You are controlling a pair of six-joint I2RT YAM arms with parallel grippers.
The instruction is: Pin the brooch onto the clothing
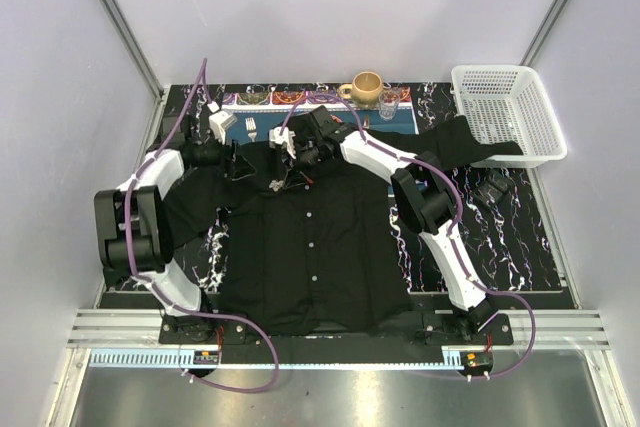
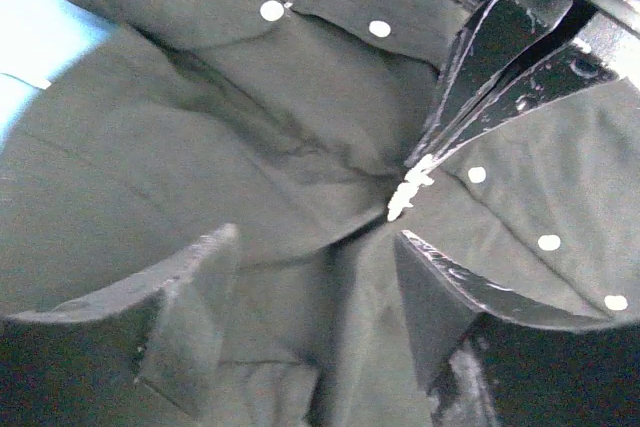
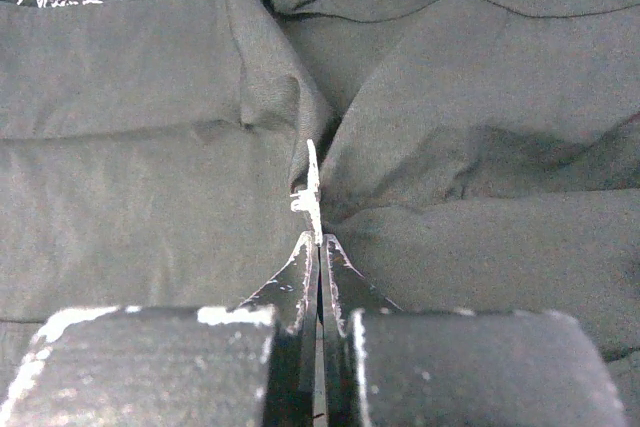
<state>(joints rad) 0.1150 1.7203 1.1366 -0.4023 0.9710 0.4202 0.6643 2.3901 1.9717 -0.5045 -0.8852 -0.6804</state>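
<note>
Clamped on brooch (image 3: 312,192) with right gripper (image 3: 318,242), pressed against shirt (image 3: 130,197) fold, likely to pin it; left gripper (image 2: 318,235) spread apart, giving room.

The shirt (image 1: 310,247) is lying mid-table (image 1: 520,237); the basket (image 1: 505,112) is sitting in the far right corner, the mug (image 1: 366,87) at the far edge.

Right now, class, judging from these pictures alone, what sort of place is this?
Probably a robotics lab test cell: white panel walls, two robot arms mounted on a metal rail, a staged shirt.
</note>
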